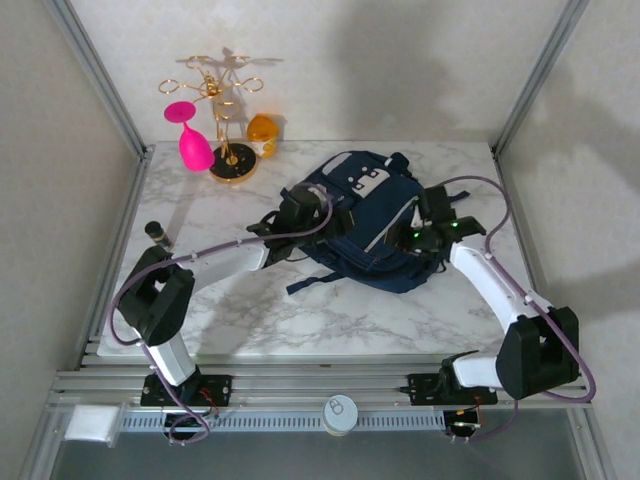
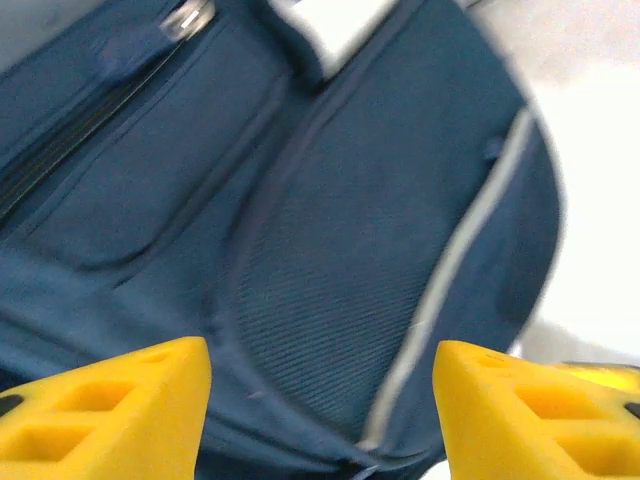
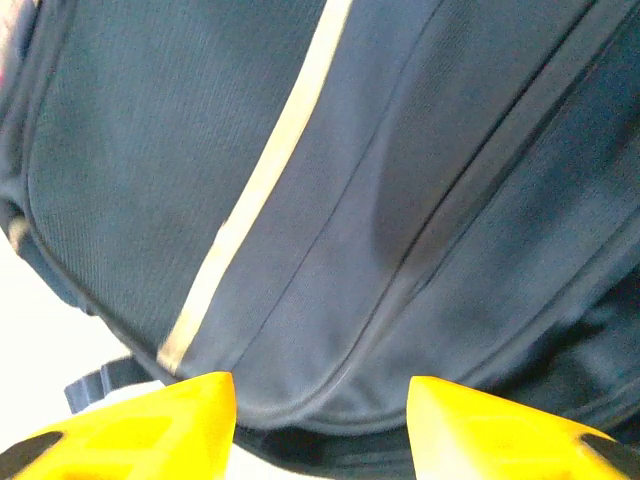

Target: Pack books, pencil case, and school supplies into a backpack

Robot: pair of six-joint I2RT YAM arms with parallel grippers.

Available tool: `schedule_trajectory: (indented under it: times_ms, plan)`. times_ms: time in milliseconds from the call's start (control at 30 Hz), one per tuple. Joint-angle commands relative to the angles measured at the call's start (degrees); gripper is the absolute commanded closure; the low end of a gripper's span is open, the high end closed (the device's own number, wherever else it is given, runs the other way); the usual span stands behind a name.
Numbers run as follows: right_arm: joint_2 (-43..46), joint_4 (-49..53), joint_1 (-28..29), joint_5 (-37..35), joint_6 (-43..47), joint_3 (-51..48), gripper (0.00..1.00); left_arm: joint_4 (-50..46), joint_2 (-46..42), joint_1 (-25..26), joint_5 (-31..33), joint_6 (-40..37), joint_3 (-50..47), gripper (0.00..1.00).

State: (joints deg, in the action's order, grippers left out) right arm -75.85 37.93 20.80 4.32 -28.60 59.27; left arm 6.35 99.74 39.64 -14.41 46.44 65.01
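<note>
The white marble table [image 1: 260, 320] is carrying a navy backpack [image 1: 375, 225], lying near the middle. A short black cylinder [image 1: 157, 234] is standing by the left edge; a gold stand [image 1: 232, 165] and an orange cup [image 1: 262, 130] are standing at the back.

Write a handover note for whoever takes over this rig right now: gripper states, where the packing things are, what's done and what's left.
Left gripper: open, empty, at the left side of the backpack.
Right gripper: open, empty, at its right side, near the pale stripe.
The backpack lies mid-table with both arms at it.
Done: unconfirmed. The books, pencil case and supplies may be inside; blur hides whether the zip is shut.
Left: check contents and zip, then back both arms away.
The short black cylinder near the table's left edge is not part of the job.
</note>
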Motion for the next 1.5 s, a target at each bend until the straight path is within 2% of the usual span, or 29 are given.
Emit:
schedule_trajectory:
  times_ms: [0, 100, 167, 267, 367, 567, 633, 867, 967, 1100, 1267, 1467]
  plan:
    - [2.75, 5.15, 6.27, -9.74, -5.55, 0.62, 0.5, 5.51, 1.53, 0.35, -3.56, 3.04, -1.25, 0.43]
    - [2.79, 2.58, 12.39, -13.85, -8.35, -1.97, 0.5, 9.2, 4.16, 0.35, -5.06, 5.03, -1.18, 0.47]
    - [2.27, -0.49, 14.31, -14.12, -7.82, -3.84, 0.51, 11.05, 5.54, 0.42, -5.02, 6.7, -1.36, 0.5]
    - [2.05, -4.63, 14.53, -13.5, -7.03, -7.25, 0.56, 13.74, 6.25, 0.7, -3.37, 8.42, -2.58, 0.54]
    - [2.18, -9.84, 14.54, -10.07, -5.24, -10.11, 0.57, 15.69, 6.84, 0.79, -2.27, 9.7, -3.23, 0.57]
    - [1.3, -15.32, 14.8, -11.8, -7.77, -13.12, 0.63, 15.43, 7.8, 1.92, -1.43, 10.25, -1.47, 0.61]
    - [0.64, -15.59, 14.8, -13.6, -10.37, -13.34, 0.64, 14.11, 8.58, 2.11, -0.66, 10.74, -0.56, 0.63]
    - [-4.47, -15.24, 16.08, -17.94, -15.11, -10.19, 0.65, 12.8, 8.53, 2.2, 4.37, 12.3, -0.67, 0.8]
    - [-6.03, -15.11, 16.85, -18.69, -16.75, -9.44, 0.66, 13.66, 8.84, 2.2, 3.99, 12.65, -0.6, 0.86]
    - [-7.38, -16.63, 18.7, -21.01, -18.77, -8.95, 0.6, 14.03, 8.76, 2.38, 4.04, 12.82, -0.59, 0.99]
    - [-11.05, -13.41, 20.34, -25.94, -20.68, -7.0, 0.6, 12.74, 8.36, 2.37, 5.37, 12.29, -0.26, 1.0]
    - [-8.05, -7.07, 20.34, -29.12, -18.81, -6.42, 0.67, 9.76, 7.47, 1.85, 7.36, 11.16, -0.57, 1.0]
